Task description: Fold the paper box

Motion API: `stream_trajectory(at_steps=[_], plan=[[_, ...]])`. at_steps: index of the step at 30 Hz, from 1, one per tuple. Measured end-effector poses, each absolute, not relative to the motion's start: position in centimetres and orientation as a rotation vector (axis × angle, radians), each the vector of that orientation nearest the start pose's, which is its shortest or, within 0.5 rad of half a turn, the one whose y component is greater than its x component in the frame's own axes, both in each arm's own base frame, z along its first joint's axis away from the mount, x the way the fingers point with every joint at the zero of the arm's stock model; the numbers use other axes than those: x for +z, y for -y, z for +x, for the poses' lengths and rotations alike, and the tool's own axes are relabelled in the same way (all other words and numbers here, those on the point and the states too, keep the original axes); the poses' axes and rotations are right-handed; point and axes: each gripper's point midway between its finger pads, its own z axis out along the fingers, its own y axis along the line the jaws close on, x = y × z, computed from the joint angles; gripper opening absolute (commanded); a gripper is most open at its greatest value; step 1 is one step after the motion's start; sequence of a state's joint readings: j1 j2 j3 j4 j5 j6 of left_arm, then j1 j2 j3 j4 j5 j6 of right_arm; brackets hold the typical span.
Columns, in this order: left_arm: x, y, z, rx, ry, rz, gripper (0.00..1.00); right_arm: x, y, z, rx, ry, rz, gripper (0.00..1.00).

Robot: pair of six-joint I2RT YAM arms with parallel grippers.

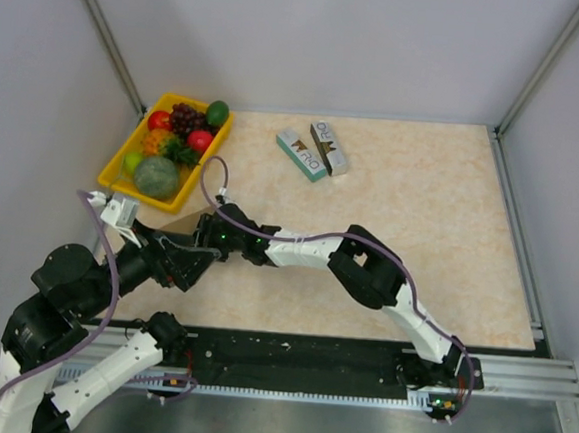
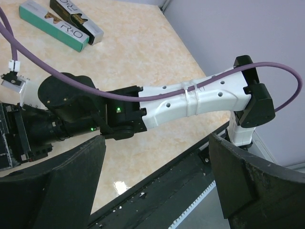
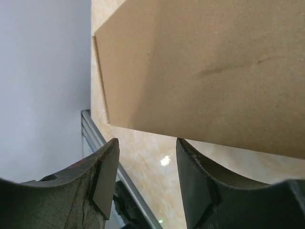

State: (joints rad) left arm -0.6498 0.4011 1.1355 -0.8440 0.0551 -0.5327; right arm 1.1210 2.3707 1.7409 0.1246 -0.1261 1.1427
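Right gripper: jaws partly apart, nothing gripped between them; fingertips set just short of one edge of paper box. Left gripper: jaws spread wide, empty, right arm seen beyond. Paper box located near-left on table, largely hidden by both wrists, just beside yellow fruit tray. Teal carton and brown-white carton laid side by side, far centre.
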Motion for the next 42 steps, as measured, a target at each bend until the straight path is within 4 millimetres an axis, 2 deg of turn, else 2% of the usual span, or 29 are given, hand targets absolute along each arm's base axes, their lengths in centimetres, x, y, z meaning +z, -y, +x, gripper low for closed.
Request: stream_trajectory(at_steps=[2,3,6,8,10,12,14,16,19,21,23,26,27,32,34,38,42], plan=[[36.2,12.3,10.9,-0.926,-1.764,0.15,0.94,6.6,-60.5,22.5,1.357,-2.446,-0.111,0.57],[36.2,12.2,10.9,-0.926,-1.765,0.151,0.94,6.0,-59.7,22.1,1.339,-2.458,-0.136,0.59],[35.9,12.3,11.2,-0.911,-1.776,0.156,0.98,4.6,-55.2,19.9,1.277,-2.526,-0.22,0.67],[34.9,12.2,12.2,-0.848,-1.818,0.152,0.98,4.9,-51.7,18.3,1.227,-2.553,-0.286,0.7],[33.2,12.1,14.1,-0.735,-1.894,0.14,0.98,6.5,-47.5,16.8,1.196,-2.551,-0.343,0.69],[31.1,12.1,16.2,-0.613,-1.98,0.14,0.98,9.3,-43.5,15.9,1.217,-2.505,-0.362,0.69],[28.3,12.0,18.7,-0.464,-2.078,0.148,0.97,12.3,-39.2,15.8,1.245,-2.425,-0.342,0.69],[25.9,12.1,20.7,-0.376,-2.164,0.153,0.93,14.3,-35.7,16.3,1.242,-2.352,-0.296,0.7],[21.8,12.0,24.8,-0.251,-2.302,0.142,0.93,16.2,-31.5,16.5,1.212,-2.275,-0.242,0.72],[18.7,12.0,27.1,-0.164,-2.404,0.149,0.94,17.5,-29.6,15.9,1.212,-2.224,-0.236,0.72],[14.8,12.1,29.7,-0.044,-2.532,0.166,0.94,18.7,-28.4,15.4,1.218,-2.173,-0.24,0.73],[10.6,12.1,32.9,0.11,-2.642,0.175,0.93,19.8,-27.1,15.3,1.215,-2.123,-0.232,0.73],[9.7,12.1,33.9,0.156,-2.667,0.174,0.93,19.8,-26.7,15.3,1.211,-2.117,-0.229,0.73],[8.1,11.4,38.1,0.304,-2.671,0.152,0.87,18.8,-26.2,14.9,1.193,-2.146,-0.239,0.73],[7.8,10.7,39.2,0.34,-2.668,0.139,0.88,18.4,-26.2,14.7,1.192,-2.157,-0.25,0.73],[6.5,8.5,39.8,0.443,-2.687,0.139,0.94,18.1,-26.2,14.5,1.197,-2.164,-0.265,0.72],[6.2,7.0,40.0,0.461,-2.706,0.119,0.91,18.2,-26.3,14.4,1.208,-2.159,-0.281,0.72]])
